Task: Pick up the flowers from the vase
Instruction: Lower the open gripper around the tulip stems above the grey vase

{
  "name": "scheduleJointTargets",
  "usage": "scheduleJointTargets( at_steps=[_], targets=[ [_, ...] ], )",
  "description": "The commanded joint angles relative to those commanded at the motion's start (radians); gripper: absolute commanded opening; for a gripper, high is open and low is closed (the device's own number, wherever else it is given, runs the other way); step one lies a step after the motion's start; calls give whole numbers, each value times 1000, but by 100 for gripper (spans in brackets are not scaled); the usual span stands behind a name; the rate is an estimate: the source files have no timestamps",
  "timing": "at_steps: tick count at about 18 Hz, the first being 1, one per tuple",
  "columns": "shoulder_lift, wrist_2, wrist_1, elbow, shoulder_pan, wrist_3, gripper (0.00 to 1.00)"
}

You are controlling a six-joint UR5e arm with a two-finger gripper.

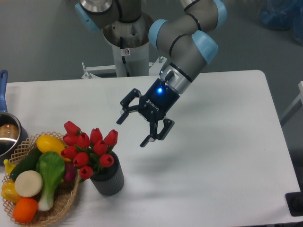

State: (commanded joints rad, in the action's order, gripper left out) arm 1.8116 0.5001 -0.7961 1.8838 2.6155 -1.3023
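A bunch of red tulip flowers (89,147) with green leaves stands in a short dark grey ribbed vase (108,178) near the table's front left. My gripper (131,131) hangs in the air to the upper right of the blooms, tilted toward them, with its black fingers spread open and nothing between them. A gap separates the nearer fingertip from the closest tulip. The stems are hidden inside the vase.
A woven basket (63,205) of vegetables sits close to the vase on its left. A metal pot (8,135) with a blue handle sits at the left edge. The white table (213,161) stretches to the right.
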Motion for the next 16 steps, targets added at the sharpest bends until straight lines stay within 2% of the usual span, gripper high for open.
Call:
scheduleJointTargets(
  at_steps=[3,10,16],
  targets=[
    [24,-3,0,-21,-17,2,100],
    [74,0,2,-23,-48,-23,100],
    [92,-34,2,-48,-64,-64,100]
  ],
)
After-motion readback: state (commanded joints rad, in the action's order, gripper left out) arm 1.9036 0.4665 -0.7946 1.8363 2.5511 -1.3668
